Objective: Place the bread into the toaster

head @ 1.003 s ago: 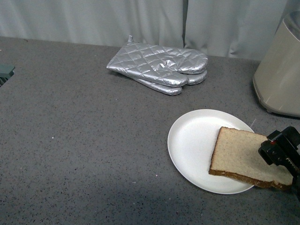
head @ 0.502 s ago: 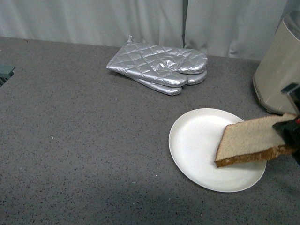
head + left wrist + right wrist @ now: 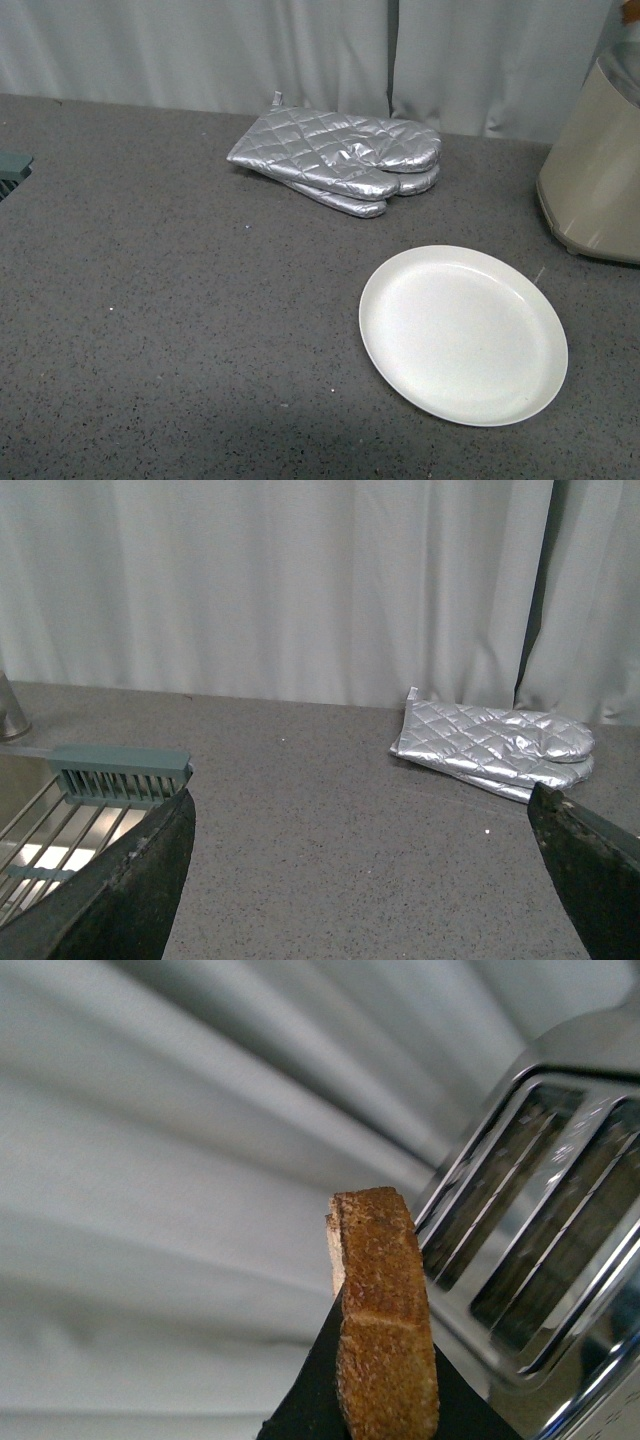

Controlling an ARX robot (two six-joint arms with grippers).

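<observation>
Tan bread [image 3: 385,1330] edge-on, brown crust showing, upright near silver-topped toaster [image 3: 572,1052] slots.

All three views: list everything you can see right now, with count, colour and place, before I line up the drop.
bread: one, tan with brown crust, edge-on in the right gripper, near the toaster's slots, not in one
toaster: one, beige with silver slotted top, far right of the counter
plate: one, white, near right of the counter
oven mitts: two, silver quilted, stacked at the back
rack: one, grey-green, counter's left edge
counter: one, dark grey speckled
curtain: pale grey, behind the counter
left gripper: black fingers, open, holding nothing
right gripper: black, shut on the bread
</observation>
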